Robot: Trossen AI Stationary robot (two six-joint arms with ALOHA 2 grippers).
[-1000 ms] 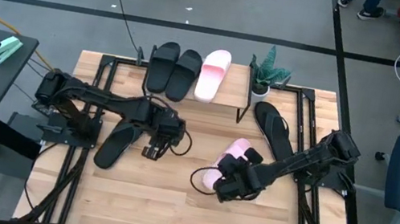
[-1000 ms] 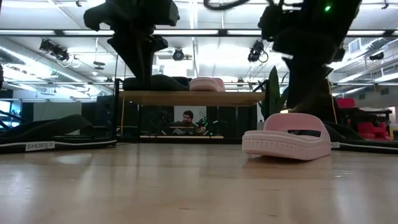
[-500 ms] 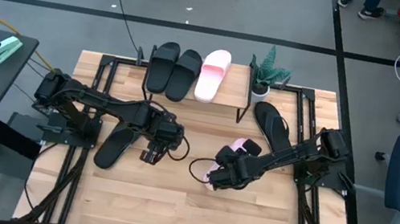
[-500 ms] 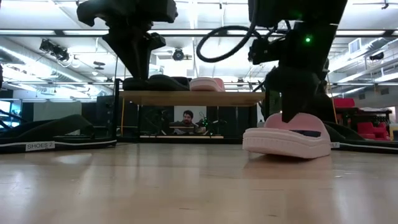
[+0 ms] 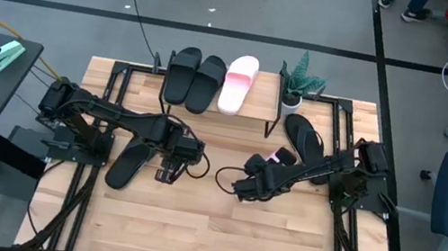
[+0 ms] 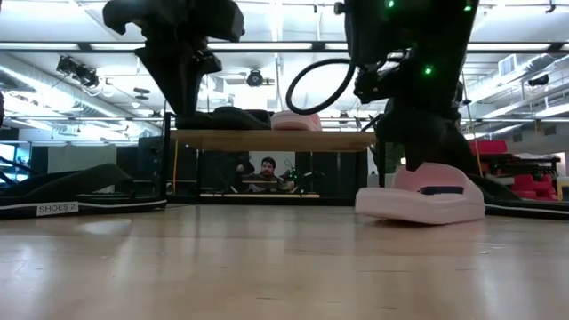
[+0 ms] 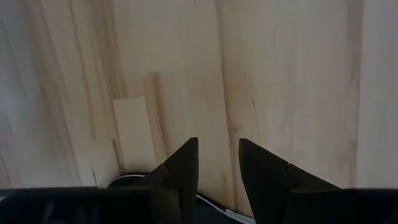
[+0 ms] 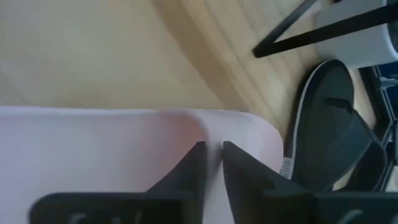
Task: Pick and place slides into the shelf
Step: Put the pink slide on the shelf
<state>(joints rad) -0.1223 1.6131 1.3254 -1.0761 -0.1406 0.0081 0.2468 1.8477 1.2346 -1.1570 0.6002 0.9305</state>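
— Placed on the shelf (image 5: 269, 104) so far?
— Two black slides (image 5: 194, 78) and one pink slide (image 5: 238, 82), side by side on the top board

— Left to go?
— Second pink slide (image 6: 420, 196) mid-table, right gripper (image 5: 252, 185) down on it, fingers narrowed around its band. Black flip-flop (image 5: 305, 139) far right; another flip-flop (image 5: 128, 162) on the left

— Left gripper (image 5: 169, 173)?
— Hovering beside that left flip-flop, part open, holding nothing
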